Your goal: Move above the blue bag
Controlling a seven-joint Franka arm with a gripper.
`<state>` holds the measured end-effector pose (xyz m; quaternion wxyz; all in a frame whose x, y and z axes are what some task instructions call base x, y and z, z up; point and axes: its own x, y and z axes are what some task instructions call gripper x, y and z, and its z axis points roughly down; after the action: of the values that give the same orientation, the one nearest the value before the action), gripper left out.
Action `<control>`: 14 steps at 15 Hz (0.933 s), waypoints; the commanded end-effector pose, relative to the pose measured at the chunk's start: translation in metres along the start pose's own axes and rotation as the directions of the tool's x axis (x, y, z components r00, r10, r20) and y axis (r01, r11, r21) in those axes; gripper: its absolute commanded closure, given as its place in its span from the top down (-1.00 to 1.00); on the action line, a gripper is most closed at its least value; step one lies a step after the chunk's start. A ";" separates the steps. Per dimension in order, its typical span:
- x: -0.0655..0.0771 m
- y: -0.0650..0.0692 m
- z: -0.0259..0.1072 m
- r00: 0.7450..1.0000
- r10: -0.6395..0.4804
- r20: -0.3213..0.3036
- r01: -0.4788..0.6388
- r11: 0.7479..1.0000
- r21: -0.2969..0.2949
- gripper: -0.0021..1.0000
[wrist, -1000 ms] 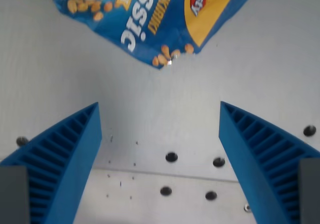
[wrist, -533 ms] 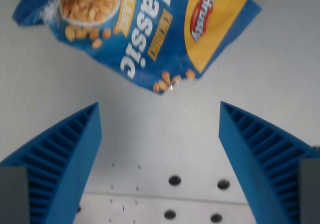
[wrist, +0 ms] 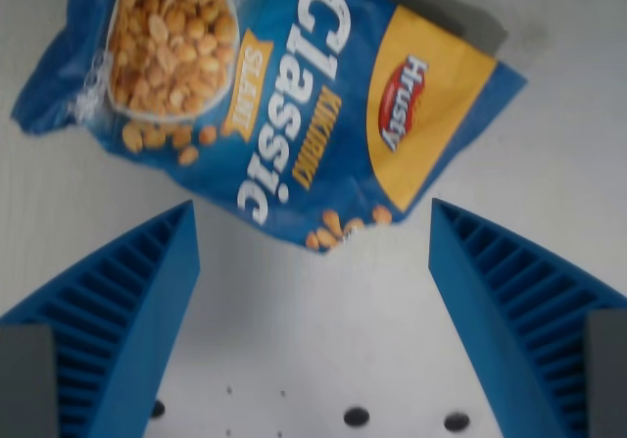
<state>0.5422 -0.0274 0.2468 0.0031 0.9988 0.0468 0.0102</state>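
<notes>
The blue bag [wrist: 284,105] lies flat on the white table, filling the upper half of the wrist view. It shows pictured nuts, the word "Classic" and a yellow panel with a red logo. My gripper [wrist: 313,262] is open and empty, with its two blue ribbed fingers [wrist: 127,311] at the lower left and lower right. The bag's lower tip lies just above the gap between the fingertips, and the gripper hangs above the table without touching the bag.
The white table [wrist: 313,360] has a few dark screw holes [wrist: 357,417] along the bottom edge of the view. A grey shadow or object edge [wrist: 441,12] shows behind the bag's upper right side.
The camera has moved toward the bag: the bag has slid down in the view and more of it shows, while the screw holes have dropped toward the bottom edge. The fingers stay open.
</notes>
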 end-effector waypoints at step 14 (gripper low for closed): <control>0.044 -0.005 0.041 0.997 0.078 0.000 -0.078 0.997 0.002 1.00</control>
<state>0.5795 -0.0210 0.2066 0.0033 0.9995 0.0267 0.0136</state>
